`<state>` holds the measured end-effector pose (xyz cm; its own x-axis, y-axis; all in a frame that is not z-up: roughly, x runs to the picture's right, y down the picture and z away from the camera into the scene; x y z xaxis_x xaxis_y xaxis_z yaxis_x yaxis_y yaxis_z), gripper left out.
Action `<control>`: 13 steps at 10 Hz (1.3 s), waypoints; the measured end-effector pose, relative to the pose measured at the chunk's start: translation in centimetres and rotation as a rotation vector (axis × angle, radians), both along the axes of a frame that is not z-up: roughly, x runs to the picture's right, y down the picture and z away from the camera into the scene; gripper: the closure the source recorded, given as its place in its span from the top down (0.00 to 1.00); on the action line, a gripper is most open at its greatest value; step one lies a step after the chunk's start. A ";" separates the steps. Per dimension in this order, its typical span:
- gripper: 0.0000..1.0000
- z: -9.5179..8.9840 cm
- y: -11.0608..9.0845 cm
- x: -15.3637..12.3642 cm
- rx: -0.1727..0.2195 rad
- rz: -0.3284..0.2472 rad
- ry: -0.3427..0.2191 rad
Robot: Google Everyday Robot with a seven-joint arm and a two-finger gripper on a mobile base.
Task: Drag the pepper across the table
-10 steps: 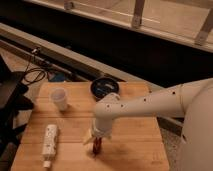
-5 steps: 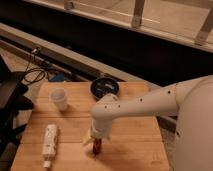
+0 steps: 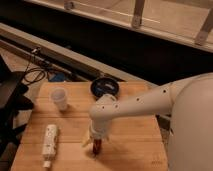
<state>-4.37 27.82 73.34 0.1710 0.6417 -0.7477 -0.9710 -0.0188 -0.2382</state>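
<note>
Since pepper (image 3: 97,144) looks light, glossy, likely slippery: take hold mid-body, gentle downward pressure. Pepper lies near edge of table (image 3: 135,145), right of white bottle (image 3: 49,142). Gripper (image 3: 95,149) sits over pepper; grip state cannot tell.

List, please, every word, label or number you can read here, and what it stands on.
No text is readable.
The white bottle shows nothing legible; the cup looks plain.
The tool sits at the pepper, near the front edge of the table.
</note>
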 end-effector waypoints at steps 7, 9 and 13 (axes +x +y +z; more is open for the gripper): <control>0.80 3.0 2.6 -1.8 -0.068 -0.016 -0.033; 0.80 3.3 3.7 -2.4 -0.112 -0.031 -0.036; 0.60 3.5 3.4 -2.1 -0.106 -0.028 -0.032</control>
